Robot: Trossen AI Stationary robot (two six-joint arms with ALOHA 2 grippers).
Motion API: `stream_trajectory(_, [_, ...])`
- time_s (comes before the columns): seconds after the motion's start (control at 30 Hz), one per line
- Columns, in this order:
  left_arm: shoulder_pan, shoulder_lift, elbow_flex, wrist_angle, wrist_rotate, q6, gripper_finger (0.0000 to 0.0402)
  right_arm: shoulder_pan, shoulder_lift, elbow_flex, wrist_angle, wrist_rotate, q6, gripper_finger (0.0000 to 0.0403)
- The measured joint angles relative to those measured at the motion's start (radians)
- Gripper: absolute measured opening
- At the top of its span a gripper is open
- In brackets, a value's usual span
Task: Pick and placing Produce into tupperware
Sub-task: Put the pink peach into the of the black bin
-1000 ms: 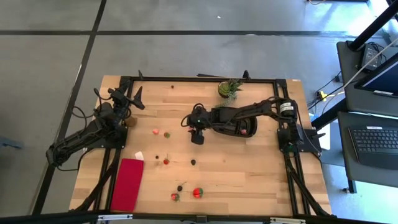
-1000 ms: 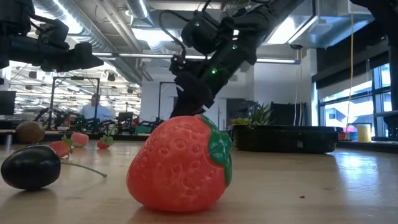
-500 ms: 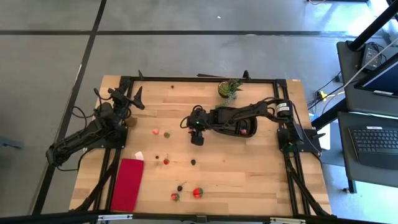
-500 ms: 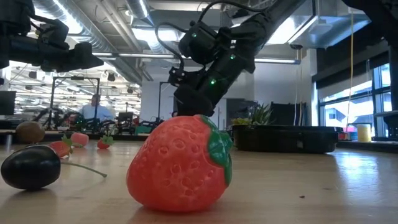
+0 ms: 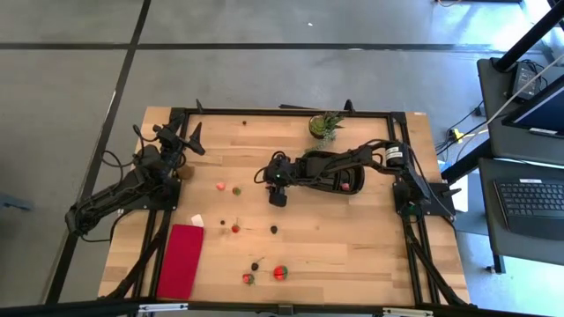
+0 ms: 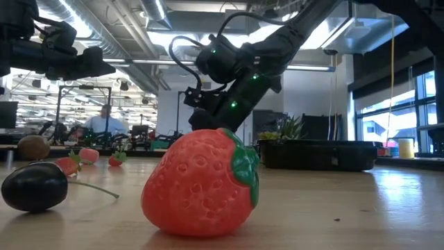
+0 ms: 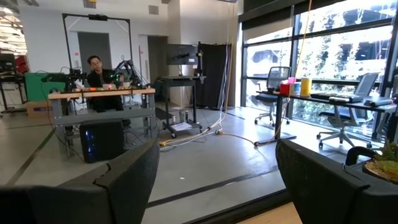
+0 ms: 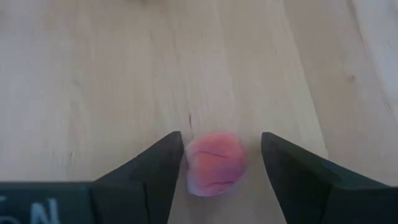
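In the right wrist view, a small pink produce piece (image 8: 216,163) lies on the wood between my right gripper's (image 8: 221,163) open fingers, one on each side and neither plainly touching it. In the high view, my right gripper (image 5: 278,195) points down near mid-table and hides that piece. The black oval tupperware (image 5: 351,180) sits under my right arm toward the table's right, with a pink piece inside (image 5: 345,186). Other produce lies scattered: a pink piece (image 5: 220,187), red pieces (image 5: 235,229) and a large strawberry (image 5: 280,272) (image 6: 201,184). My left gripper (image 5: 196,139) waits open at the far left.
A green potted plant (image 5: 325,125) stands at the far edge beside the tupperware. A red cloth (image 5: 181,260) lies at the near left with a small white scrap (image 5: 196,219) by it. Dark berries (image 5: 274,230) (image 5: 255,265) and a dark round fruit (image 6: 33,186) lie nearby. A person sits in the room beyond.
My right arm has folded lower over the tupperware, and its wrist has shifted a little toward the table's left. The gripper has stayed over nearly the same spot. The produce on the table has not moved.
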Motion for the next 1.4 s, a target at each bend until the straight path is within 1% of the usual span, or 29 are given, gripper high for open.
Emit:
stream_trajectory(0.13, [0.000, 0.000, 0.000, 0.000, 0.000, 0.000, 0.0315, 0.001, 0.001, 0.000, -0.007, -0.002, 0.000, 0.0197])
stream_trajectory(0.4, [0.000, 0.000, 0.000, 0.000, 0.000, 0.000, 0.0315, 0.002, 0.002, 0.002, -0.026, -0.008, 0.000, 0.0112])
stream_trajectory(0.5, [0.000, 0.000, 0.000, 0.000, 0.000, 0.000, 0.0315, 0.002, -0.010, 0.001, -0.047, -0.005, 0.000, 0.0094])
stream_trajectory(0.63, [0.000, 0.000, 0.000, 0.000, 0.000, 0.000, 0.0315, 0.002, -0.078, -0.006, -0.172, 0.014, 0.002, 0.0097])
stream_trajectory(0.73, [0.000, 0.001, 0.000, 0.000, 0.000, 0.000, 0.0315, 0.001, -0.167, -0.004, -0.299, 0.038, 0.043, 0.0104])
stream_trajectory(0.8, [0.000, 0.001, 0.000, -0.002, 0.000, 0.000, 0.0315, 0.001, -0.226, -0.003, -0.407, 0.070, 0.079, 0.0104])
stream_trajectory(0.97, [-0.002, 0.003, 0.000, -0.006, 0.006, 0.000, 0.0315, 0.001, -0.363, -0.003, -0.676, 0.109, 0.183, 0.0096])
stream_trajectory(1.2, [-0.004, 0.003, 0.000, -0.008, 0.009, 0.000, 0.0315, 0.001, -0.480, -0.013, -1.095, 0.272, 0.376, 0.0101])
stream_trajectory(1.3, [-0.004, 0.004, 0.000, -0.013, 0.009, 0.000, 0.0315, 0.001, -0.533, -0.102, -1.109, 0.285, 0.424, 0.0101])
stream_trajectory(1.4, [-0.004, 0.004, 0.000, -0.015, 0.008, 0.000, 0.0315, 0.001, -0.606, -0.242, -1.031, 0.282, 0.463, 0.0102])
